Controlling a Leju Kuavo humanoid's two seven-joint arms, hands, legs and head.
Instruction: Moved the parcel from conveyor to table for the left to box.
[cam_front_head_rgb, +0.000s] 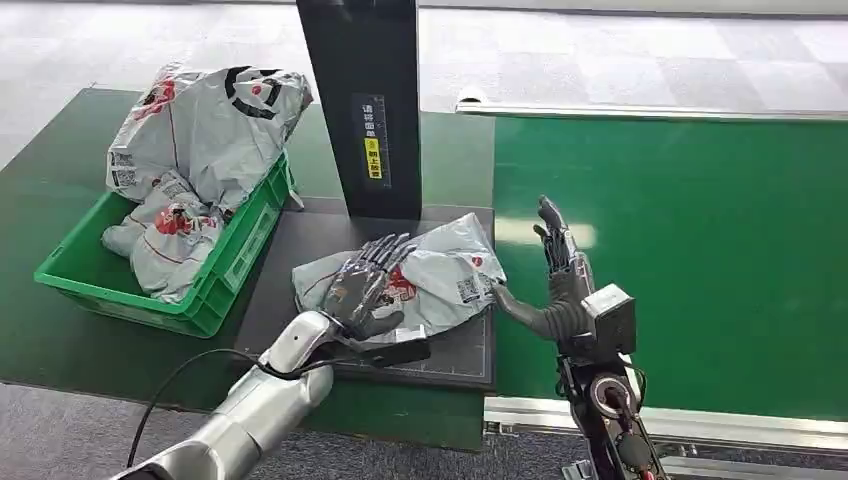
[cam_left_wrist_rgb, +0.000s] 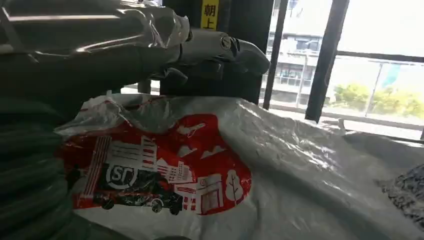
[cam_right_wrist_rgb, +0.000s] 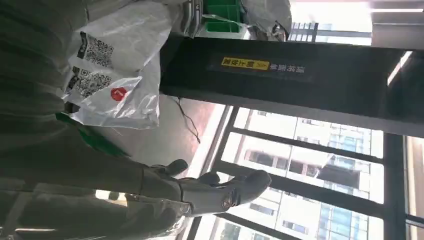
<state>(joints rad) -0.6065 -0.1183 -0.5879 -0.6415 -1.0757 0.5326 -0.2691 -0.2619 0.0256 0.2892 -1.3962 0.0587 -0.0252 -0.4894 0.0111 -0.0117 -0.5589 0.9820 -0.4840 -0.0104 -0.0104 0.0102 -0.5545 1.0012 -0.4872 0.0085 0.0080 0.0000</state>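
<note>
Right now the parcel (cam_front_head_rgb: 425, 275) lies flat on the dark mat (cam_front_head_rgb: 300, 240) of the table (cam_front_head_rgb: 60, 330), at the foot of the black post (cam_front_head_rgb: 365, 100). Moving just above it is the left hand (cam_front_head_rgb: 365, 290), fingers spread flat and gripping nothing. Just beside the parcel's edge, over the green conveyor (cam_front_head_rgb: 700, 250), the right hand (cam_front_head_rgb: 555, 275) stands upright with fingers straight and apart, thumb reaching toward the parcel, holding nothing. Off to the left, a green box (cam_front_head_rgb: 215, 290) sits heaped with more parcels (cam_front_head_rgb: 200, 130).
</note>
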